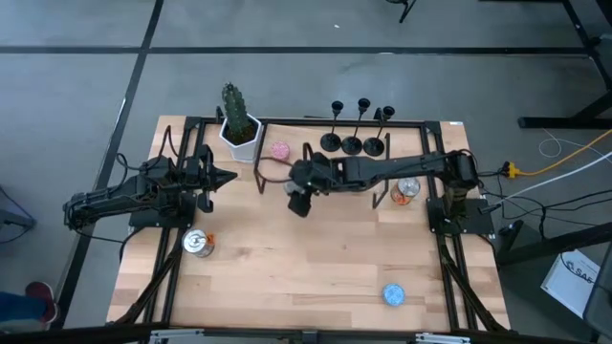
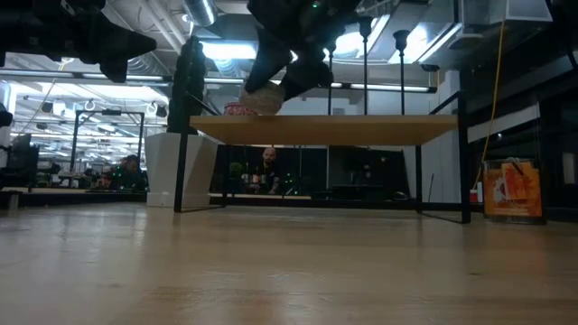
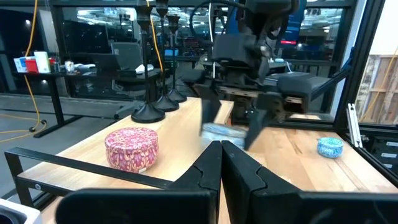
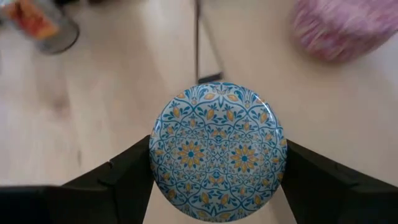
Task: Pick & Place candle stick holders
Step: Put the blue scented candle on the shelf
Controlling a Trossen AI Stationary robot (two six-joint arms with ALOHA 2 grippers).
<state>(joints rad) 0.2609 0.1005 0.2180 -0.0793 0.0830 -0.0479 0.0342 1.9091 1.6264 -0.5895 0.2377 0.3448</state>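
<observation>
Surface: light wooden surface [image 1: 316,258] inside a black frame, workshop beyond.
Right gripper [image 4: 217,180]: spread wide, gripping a round tin with blue-and-yellow floral lid [image 4: 217,151], hanging mid-surface.
Left gripper [image 3: 221,163]: closed, empty, waiting at left.
Task things: three slim black candle stick holders [image 1: 352,129] standing at the far edge, untouched.
Advice: probably set the tin down well apart first.
Obstacles: pink patterned tin [image 3: 132,147], white potted cactus [image 1: 236,124].

Three slim black holders [image 1: 352,143] stand upright in a tight row at the table's far edge, upper middle of the high view, their round flat bases touching or nearly so. Each has a thin stem topped by a small cup. In the left wrist view they stand at the upper left, one behind another, beyond a pink tin
</observation>
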